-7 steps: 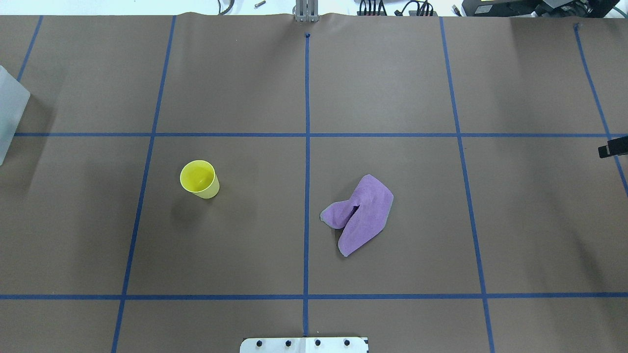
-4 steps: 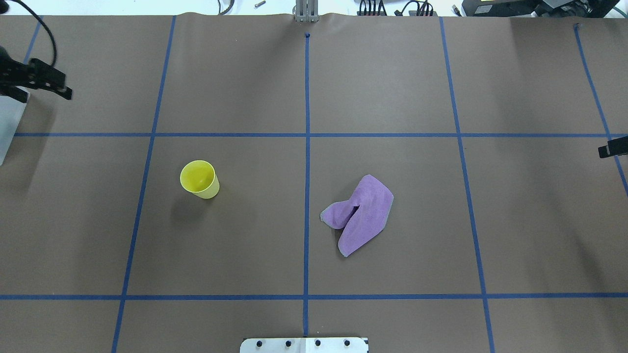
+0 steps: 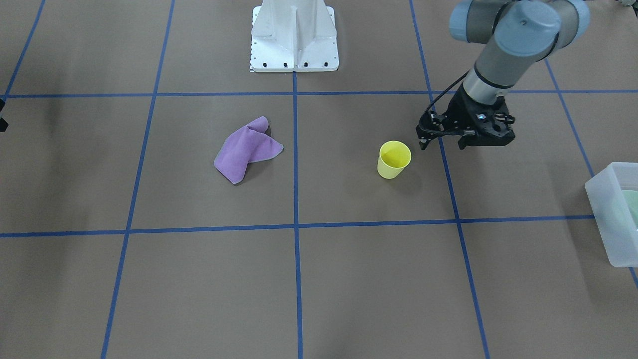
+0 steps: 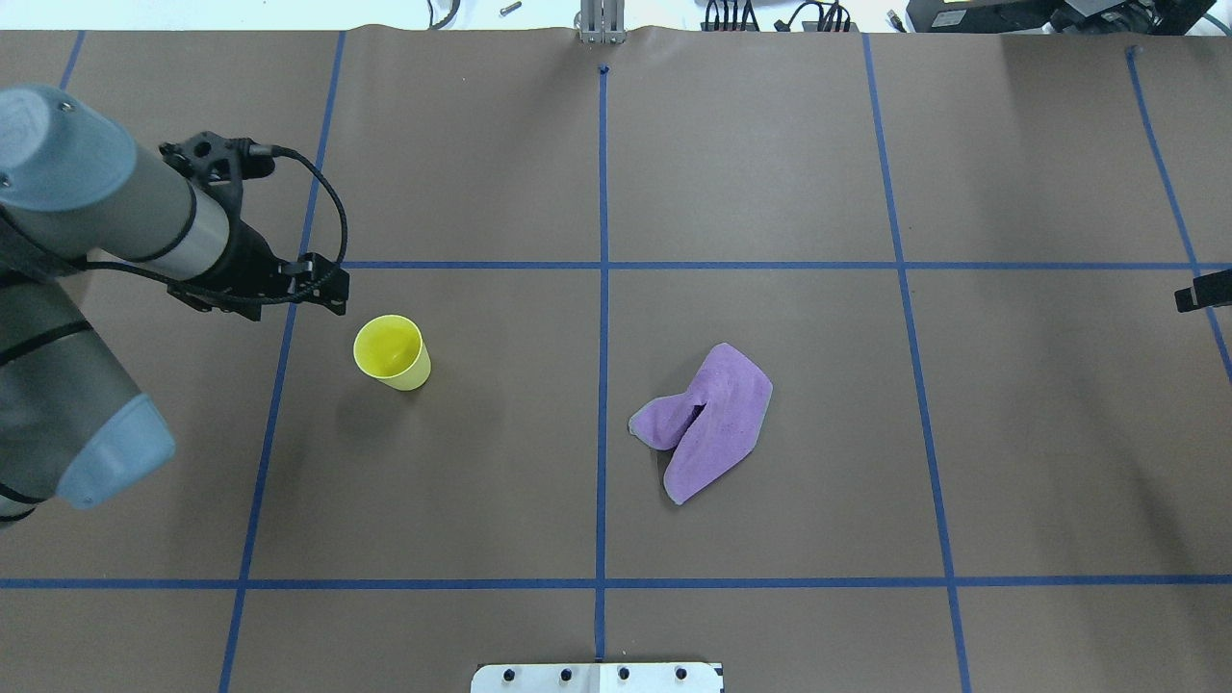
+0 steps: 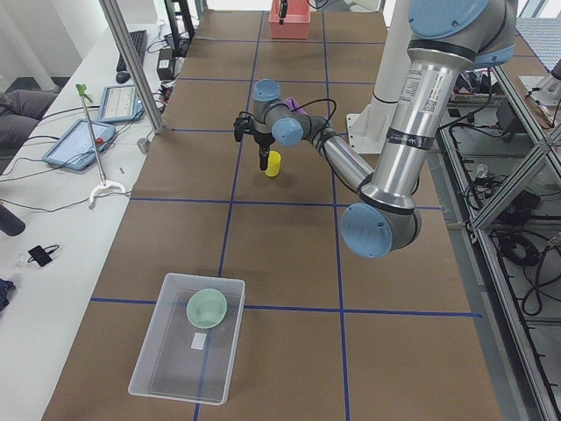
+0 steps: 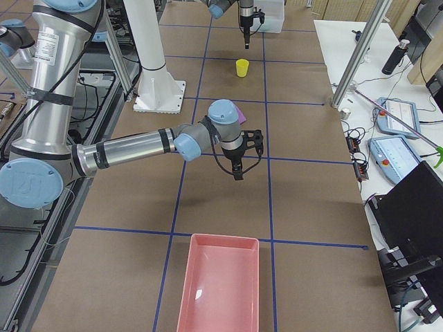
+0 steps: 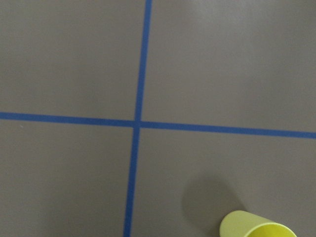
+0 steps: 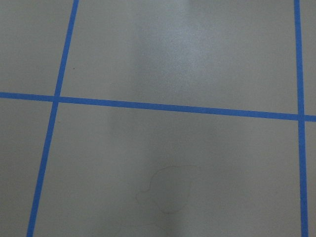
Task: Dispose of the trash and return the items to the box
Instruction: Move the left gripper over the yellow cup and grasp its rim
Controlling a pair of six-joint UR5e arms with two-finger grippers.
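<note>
The mint-green bowl [image 5: 207, 307] lies inside the frosted white bin [image 5: 154, 355] at the table's left end. In the front view the bowl [image 3: 629, 212] shows through the bin's wall [image 3: 605, 219]. My left gripper [image 4: 325, 287] hangs empty above the table just beside the yellow cup [image 4: 390, 351], fingers pointing down. In the front view it [image 3: 442, 143] looks open. Only a sliver of my right gripper [image 4: 1198, 292] shows at the right edge of the top view, so I cannot tell whether it is open.
A crumpled purple cloth [image 4: 707, 419] lies right of the centre line. A pink tray [image 6: 221, 283] sits at the table's right end. The white robot base [image 3: 294, 37] stands at the near middle edge. The left wrist view catches the cup's rim [image 7: 256, 229].
My left arm has swung in from the left edge, away from the bin, and now hangs beside the yellow cup. The cup, the cloth and the right gripper have not moved.
</note>
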